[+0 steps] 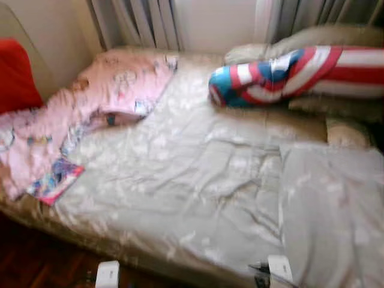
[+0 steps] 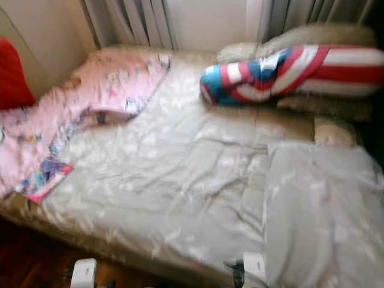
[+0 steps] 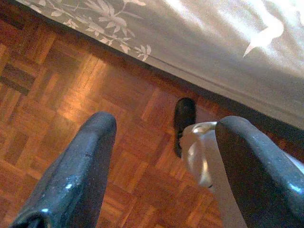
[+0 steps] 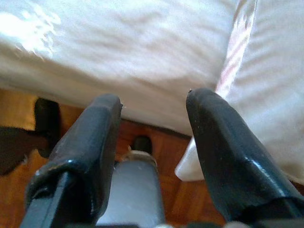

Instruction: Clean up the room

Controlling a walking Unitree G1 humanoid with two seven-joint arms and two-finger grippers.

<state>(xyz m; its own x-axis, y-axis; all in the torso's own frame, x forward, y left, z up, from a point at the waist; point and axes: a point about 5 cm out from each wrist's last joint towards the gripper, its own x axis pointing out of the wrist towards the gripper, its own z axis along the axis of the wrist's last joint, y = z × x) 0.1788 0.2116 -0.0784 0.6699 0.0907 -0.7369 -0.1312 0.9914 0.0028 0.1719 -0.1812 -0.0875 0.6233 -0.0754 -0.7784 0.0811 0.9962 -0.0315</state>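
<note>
A bed [image 1: 198,180] with a rumpled grey floral sheet spreads out before me. A pink printed blanket [image 1: 90,102] lies crumpled over its far left part, with a colourful booklet [image 1: 55,180] at the near left edge. A red, white and blue striped bolster [image 1: 288,75] lies at the far right on beige pillows [image 1: 318,42]. My left gripper [image 3: 164,156] hangs open over the wooden floor beside the bed edge. My right gripper [image 4: 152,137] is open too, at the bed's near edge, nothing between its fingers.
A red cushion [image 1: 15,75] leans at the far left. Curtains [image 1: 144,24] hang behind the bed. Parquet floor [image 3: 71,95] runs along the bed's near side. A second grey cover [image 1: 336,210] overlaps the bed at the right. My own foot [image 3: 184,118] stands on the floor.
</note>
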